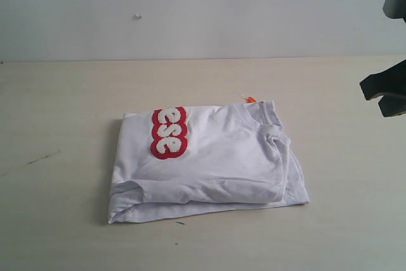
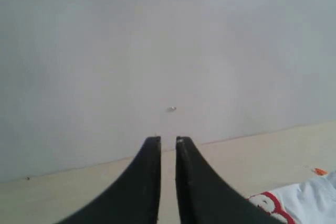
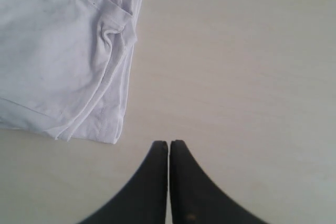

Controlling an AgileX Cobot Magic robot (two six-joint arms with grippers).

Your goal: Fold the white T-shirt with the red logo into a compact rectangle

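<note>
Right gripper (image 3: 168, 142) closed and empty beside the folded white T-shirt (image 1: 216, 157) mid-tabletop (image 1: 57, 106), left gripper (image 2: 168, 139) near-closed, empty, off the cloth; red logo (image 1: 169, 132) on top; fold looks done, next probably only tidying the loose lower edge.

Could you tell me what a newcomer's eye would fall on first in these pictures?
The white T-shirt lies folded into a thick rectangle in the middle of the table, with the red logo showing three letters on its top layer, toward the far left corner in the exterior view. The right gripper hangs over the table beside the shirt, fingers together, holding nothing.
</note>
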